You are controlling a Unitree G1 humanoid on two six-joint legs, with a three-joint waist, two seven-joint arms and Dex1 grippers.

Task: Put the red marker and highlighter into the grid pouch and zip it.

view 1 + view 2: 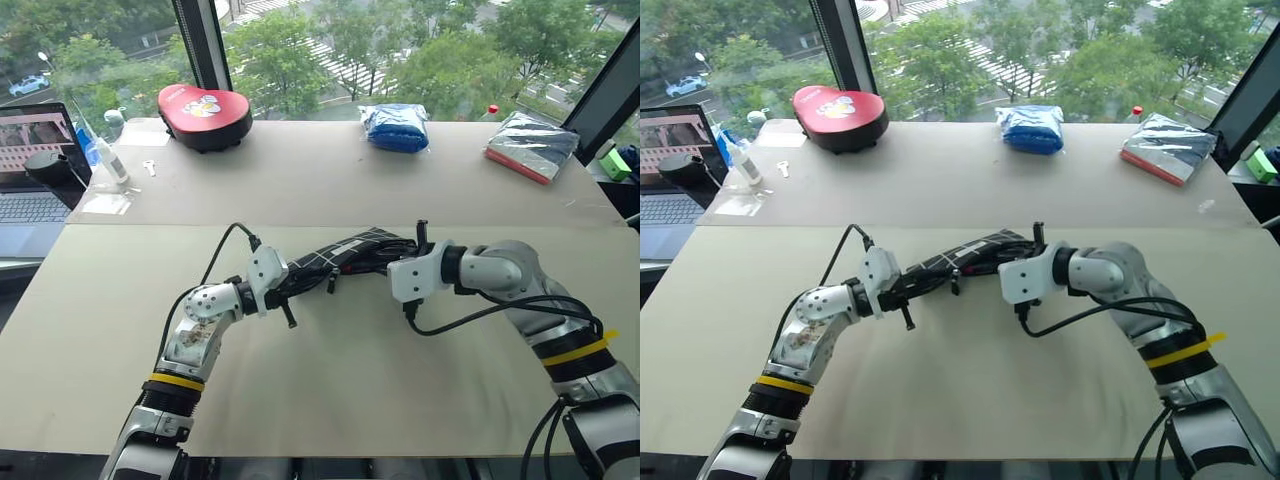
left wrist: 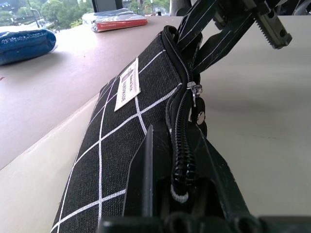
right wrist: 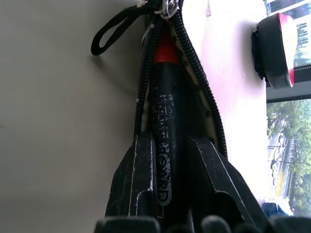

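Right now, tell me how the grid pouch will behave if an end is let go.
The grid pouch looks like soft fabric but only the left gripper holds it, so it would probably keep its shape if the right gripper lets go. The red marker inside may stiffen part of it.

A beige table (image 1: 330, 380) spans the view. Along its far edge — a red padded case (image 1: 204, 115), a blue wrapped bundle (image 1: 396, 127), a silver packet (image 1: 532, 145) with a red edge. At far left, a laptop (image 1: 30, 170) and a small bottle (image 1: 106, 160).
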